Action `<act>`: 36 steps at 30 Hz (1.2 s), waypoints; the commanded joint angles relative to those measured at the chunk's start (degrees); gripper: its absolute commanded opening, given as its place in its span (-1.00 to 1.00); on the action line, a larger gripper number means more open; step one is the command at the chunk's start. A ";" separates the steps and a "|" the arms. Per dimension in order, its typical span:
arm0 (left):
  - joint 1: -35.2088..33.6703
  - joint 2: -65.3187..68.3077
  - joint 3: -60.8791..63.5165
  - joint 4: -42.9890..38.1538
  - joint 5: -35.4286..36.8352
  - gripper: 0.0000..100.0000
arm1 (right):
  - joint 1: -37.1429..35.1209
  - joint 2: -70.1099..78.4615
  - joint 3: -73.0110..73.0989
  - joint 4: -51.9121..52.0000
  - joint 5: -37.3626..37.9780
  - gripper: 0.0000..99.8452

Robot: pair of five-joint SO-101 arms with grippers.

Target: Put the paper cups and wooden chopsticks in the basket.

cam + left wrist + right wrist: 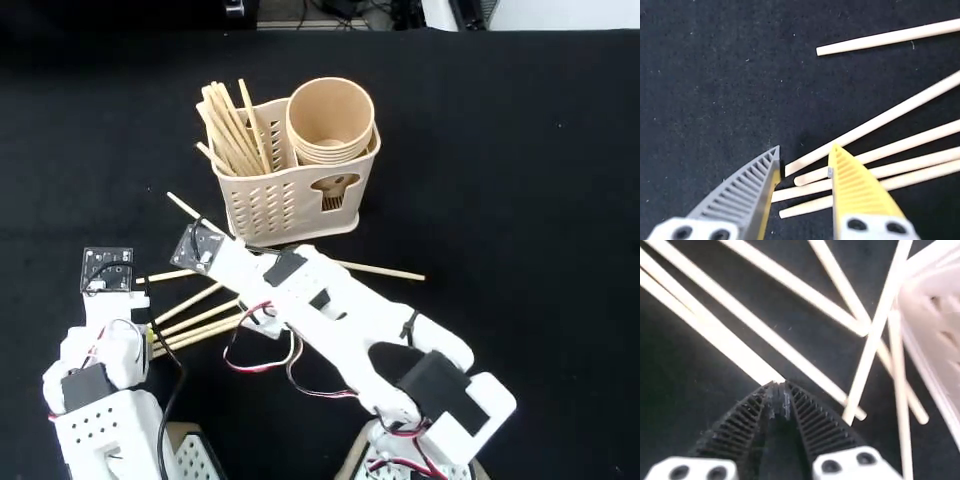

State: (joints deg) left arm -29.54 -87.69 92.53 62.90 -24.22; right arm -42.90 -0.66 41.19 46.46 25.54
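Left gripper (pixel 805 152), well out from the basket (pixel 290 205) off its front-left corner: jaws part open, empty, straddling the ends of the loose chopsticks (pixel 200 318). Right gripper (pixel 776 386), just before the basket's front wall: jaws shut at a stick's end, hold unclear. Paper cups (pixel 330 115) nested in the basket's right compartment. Sticks likely light, stiff and apt to roll; pinch one crosswise near mid-length. Basket wall crowds the right arm; open table (pixel 520 200) right of the basket.
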 commanded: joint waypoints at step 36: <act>-0.04 0.09 -0.22 -0.88 0.09 -0.66 | 7.12 7.96 -10.07 -1.23 0.62 -0.80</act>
State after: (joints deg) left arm -29.54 -87.69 92.53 62.90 -24.22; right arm -36.13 7.69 32.57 45.58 26.42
